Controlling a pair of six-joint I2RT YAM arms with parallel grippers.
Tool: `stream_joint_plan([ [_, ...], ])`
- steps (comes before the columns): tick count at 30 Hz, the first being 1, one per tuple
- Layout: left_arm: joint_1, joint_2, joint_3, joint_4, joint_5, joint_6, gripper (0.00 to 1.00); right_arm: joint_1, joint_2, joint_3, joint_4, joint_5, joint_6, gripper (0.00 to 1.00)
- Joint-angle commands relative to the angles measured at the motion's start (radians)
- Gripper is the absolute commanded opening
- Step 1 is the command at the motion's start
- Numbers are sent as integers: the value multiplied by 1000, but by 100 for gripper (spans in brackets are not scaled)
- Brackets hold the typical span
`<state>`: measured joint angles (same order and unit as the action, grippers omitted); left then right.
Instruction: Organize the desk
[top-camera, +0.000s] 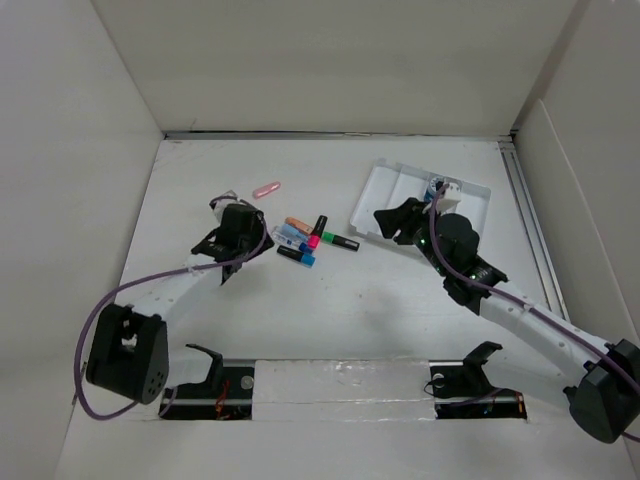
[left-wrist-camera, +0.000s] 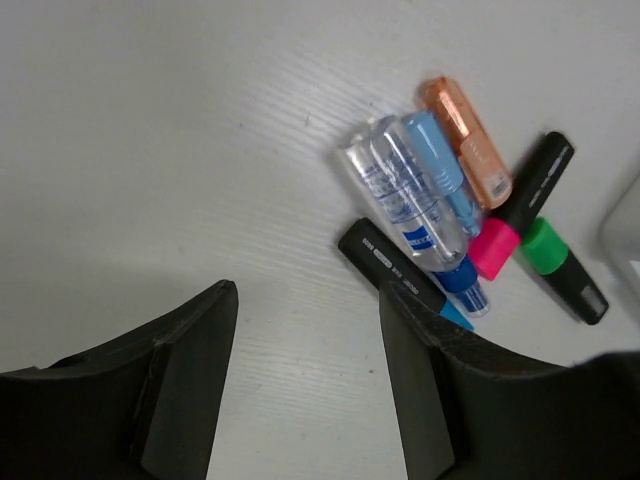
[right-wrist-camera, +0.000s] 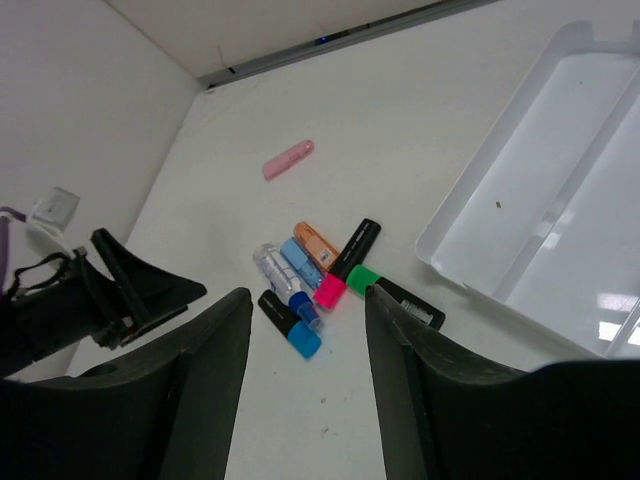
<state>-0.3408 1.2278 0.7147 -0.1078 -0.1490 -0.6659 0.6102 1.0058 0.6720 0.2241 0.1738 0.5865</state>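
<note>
Desk (top-camera: 380, 320) holds markers (top-camera: 312, 240); left arm (top-camera: 170, 290) and right arm (top-camera: 520, 315) lean toward them, jaws wide, seemingly empty.

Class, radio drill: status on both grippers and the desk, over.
Left gripper open, empty, beside highlighter pile. Right gripper open, empty, by white tray. Desk unsorted; pink item lies apart. Nothing blocking.

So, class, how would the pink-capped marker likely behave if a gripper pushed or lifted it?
The pink-capped marker looks like short, hard plastic, so probably stiff and light. It lies against the orange marker and green-capped marker, so pushing likely shifts them too.
</note>
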Motion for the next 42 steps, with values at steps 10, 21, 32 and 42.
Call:
stream_joint_plan([
  [10,-218,305,186,68,-287,-89,56,16,30,20,52,-25,-27,57],
  [21,-208,375,203,129,-325,-70,56,16,99,34,63,-68,-28,58],
  [32,-208,458,216,169,-314,-69,54,16,152,51,70,-109,-30,58],
  [42,-208,501,220,169,-328,-77,32,16,177,55,74,-120,-36,58],
])
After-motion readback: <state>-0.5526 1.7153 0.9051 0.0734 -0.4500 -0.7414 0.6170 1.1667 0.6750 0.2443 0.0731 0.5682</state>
